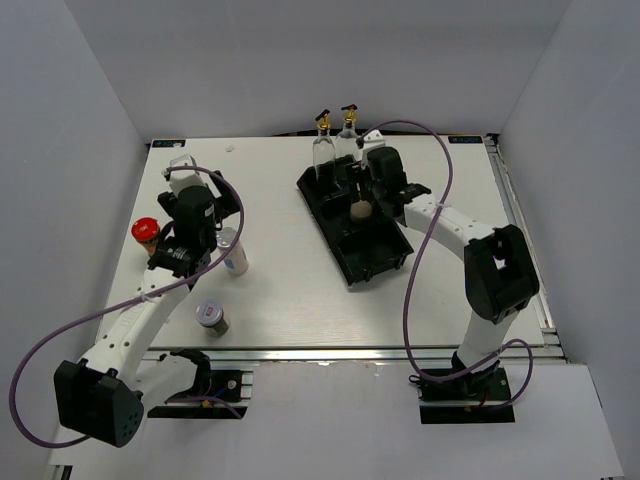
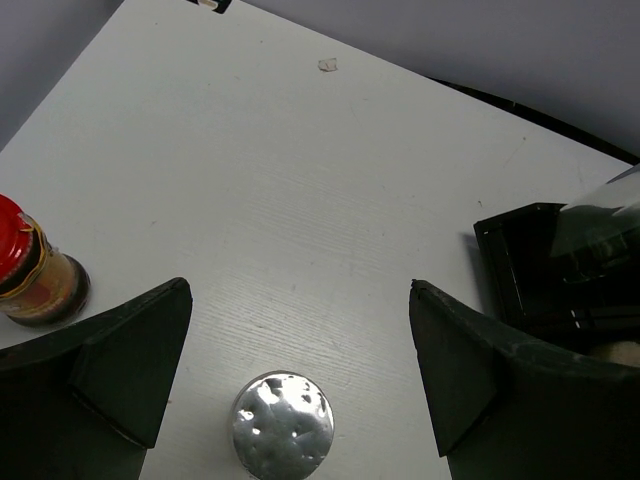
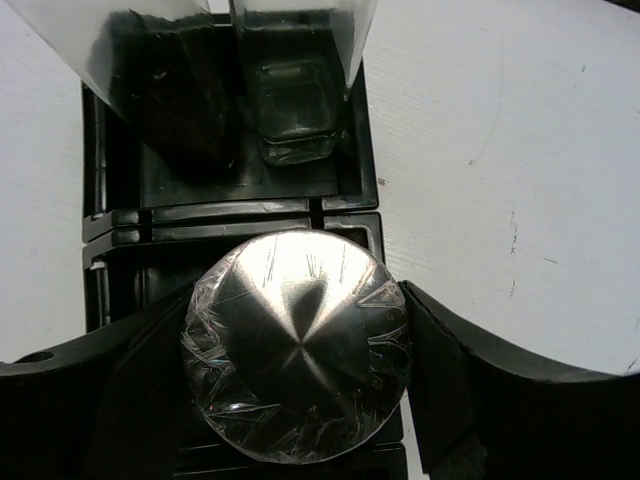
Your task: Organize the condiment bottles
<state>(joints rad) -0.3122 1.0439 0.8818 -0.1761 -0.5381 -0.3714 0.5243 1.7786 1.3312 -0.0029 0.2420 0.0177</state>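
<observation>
Right gripper (image 3: pixel 290 305) clamps a silver-lidded jar (image 3: pixel 295 350); left gripper (image 2: pixel 300 300) gapes wide near a shaker (image 2: pixel 283 425).

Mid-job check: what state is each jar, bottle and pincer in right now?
Left pincer: open, empty, above the table.
Right pincer: shut on shaker jar at tray middle compartment.
Glass bottles: upright in tray's far compartment.
Red-capped jar: upright on table, free.
White jar: upright on table, free.
Near jar: upright on table, free.
</observation>
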